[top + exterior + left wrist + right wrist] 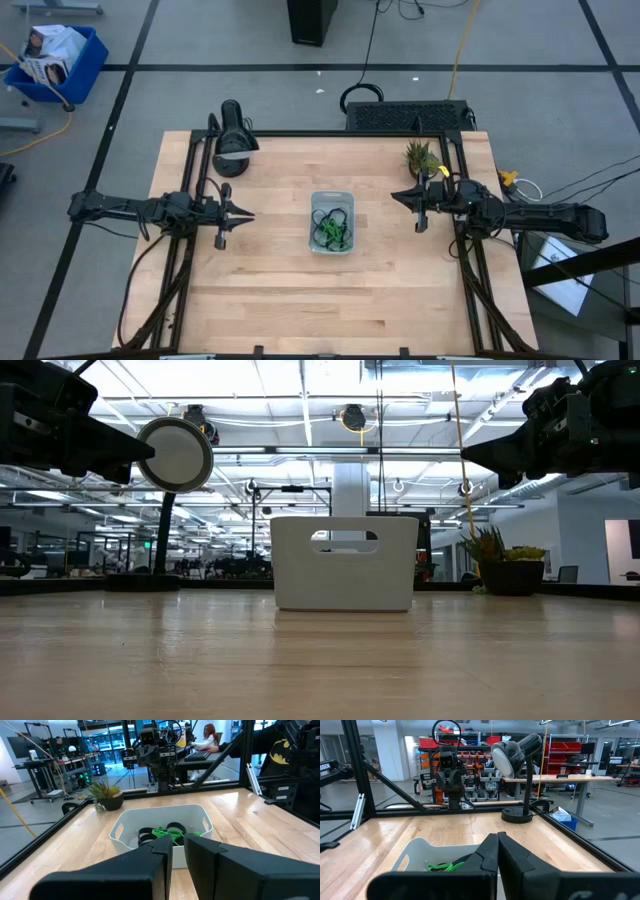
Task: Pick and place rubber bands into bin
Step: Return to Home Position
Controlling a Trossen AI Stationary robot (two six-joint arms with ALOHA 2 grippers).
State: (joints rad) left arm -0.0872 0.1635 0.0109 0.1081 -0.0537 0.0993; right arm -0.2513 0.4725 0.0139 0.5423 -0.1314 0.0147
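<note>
bin (331,222) mid-table, between both arms, apart from each | rubber bands (330,228) dark and green, inside bin | left gripper (236,216) fingers nearly closed, empty | right gripper (405,197) fingers together, empty | desk lamp (233,133) at far edge

Counter (280,270) pale smooth wood with faint sheen, bin (331,245) translucent matt plastic, rubber bands (330,230) thin dull rubber

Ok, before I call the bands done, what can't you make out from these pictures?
- How many rubber bands lie in the bin: too small and tangled in the high view.
- Bin contents in the low view: its wall hides them.
- Left wrist view: the left gripper hides the bin's near part.
- Right wrist view: the right gripper covers much of it.
</note>
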